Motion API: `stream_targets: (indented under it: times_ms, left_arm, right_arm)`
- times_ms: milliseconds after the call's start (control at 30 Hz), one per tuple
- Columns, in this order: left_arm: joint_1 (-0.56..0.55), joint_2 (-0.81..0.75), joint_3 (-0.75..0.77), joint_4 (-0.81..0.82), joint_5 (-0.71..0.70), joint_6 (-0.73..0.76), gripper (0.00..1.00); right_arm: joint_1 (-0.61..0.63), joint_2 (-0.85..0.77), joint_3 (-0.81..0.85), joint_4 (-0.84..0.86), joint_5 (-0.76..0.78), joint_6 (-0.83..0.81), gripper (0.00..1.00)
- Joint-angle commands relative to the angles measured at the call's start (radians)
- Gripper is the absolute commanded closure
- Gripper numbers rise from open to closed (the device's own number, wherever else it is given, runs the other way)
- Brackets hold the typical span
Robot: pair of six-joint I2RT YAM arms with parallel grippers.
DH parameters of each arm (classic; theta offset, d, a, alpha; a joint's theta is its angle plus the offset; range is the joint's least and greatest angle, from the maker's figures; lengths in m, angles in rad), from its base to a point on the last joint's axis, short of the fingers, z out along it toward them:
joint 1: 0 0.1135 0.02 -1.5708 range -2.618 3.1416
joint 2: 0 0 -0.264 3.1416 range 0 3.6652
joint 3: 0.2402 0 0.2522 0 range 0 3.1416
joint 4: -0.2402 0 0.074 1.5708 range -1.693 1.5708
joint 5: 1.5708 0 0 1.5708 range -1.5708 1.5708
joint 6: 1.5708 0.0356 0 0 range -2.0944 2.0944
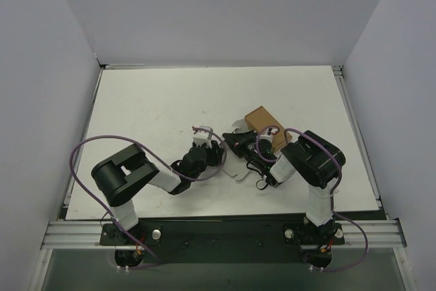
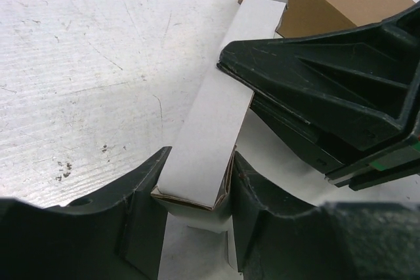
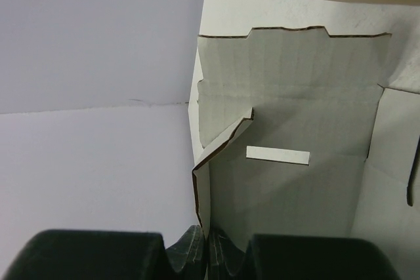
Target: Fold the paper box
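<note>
At the step of raising one side wall on the paper box [image 1: 238,172], found at the middle of the table [image 1: 150,107], just beside the brown box [image 1: 268,127], with base panel flat and the other flaps not yet folded. Held at the near end of the upright white strip by the left gripper [image 2: 197,188], jaws pressed against both its faces. Pinched further along the same strip by the right gripper [image 3: 207,244], nearly closed on the thin edge. Judged early in the folding. Next, probably: to crease this wall firmly along its fold line, keeping one end fixed while bending the other, with care not to tear the card or drag the blank
</note>
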Motion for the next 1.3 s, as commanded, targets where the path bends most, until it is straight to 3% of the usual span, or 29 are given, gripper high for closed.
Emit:
stream_targets:
  times_ms: [0,500,900,1200,1267]
  left_arm:
    - [-0.012,0.026,0.031,-0.171,-0.147,0.037,0.62]
    - [-0.114,0.074,0.064,-0.187,-0.384,0.239,0.73]
    - [-0.185,0.148,0.096,-0.202,-0.529,0.271,0.80]
    - [-0.191,0.105,0.062,-0.191,-0.478,0.290,0.99]
    - [-0.190,0.068,0.056,-0.202,-0.455,0.302,1.00]
  right_arm:
    - [0.018,-0.014,-0.057,0.076,-0.020,-0.084,1.00]
    - [0.063,-0.100,-0.135,0.058,0.035,-0.098,1.00]
    - [0.110,-0.182,-0.236,0.035,0.150,-0.100,1.00]
    - [0.159,-0.349,-0.251,-0.138,0.187,-0.158,1.00]
    - [0.159,-0.429,-0.259,-0.216,0.182,-0.190,0.90]
